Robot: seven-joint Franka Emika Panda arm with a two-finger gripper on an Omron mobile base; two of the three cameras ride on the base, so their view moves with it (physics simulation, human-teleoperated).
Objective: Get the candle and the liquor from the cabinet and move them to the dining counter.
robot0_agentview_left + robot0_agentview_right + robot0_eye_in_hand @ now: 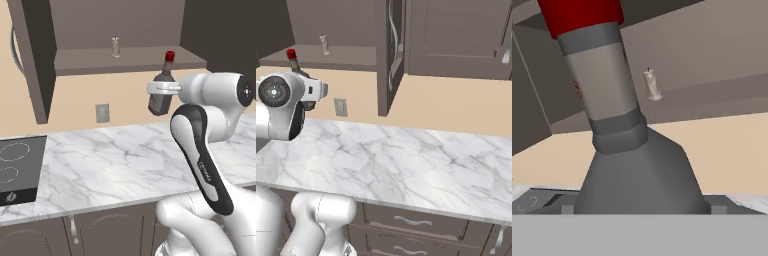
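My gripper (161, 89) is shut on the liquor (161, 97), a dark bottle with a red cap. It hangs tilted in the air just in front of and below the edge of the open cabinet's shelf (125, 62). The tiny beige candle (116, 47) stands upright further back on that shelf, to the left of the bottle. From the right, the bottle's red cap (291, 54) pokes up behind the hand, and the candle (323, 45) stands beyond it. In the hand view the liquor (637, 175) looms large between the fingers, with the candle (653, 85) behind it. The dining counter is out of view.
Under the bottle runs a marble counter (115, 160) with a black cooktop (15, 170) at its left end. A wall outlet (102, 113) sits under the cabinet. The open doors (35, 60) (390, 50) flank the shelf; a closed cabinet (456, 35) follows to the right.
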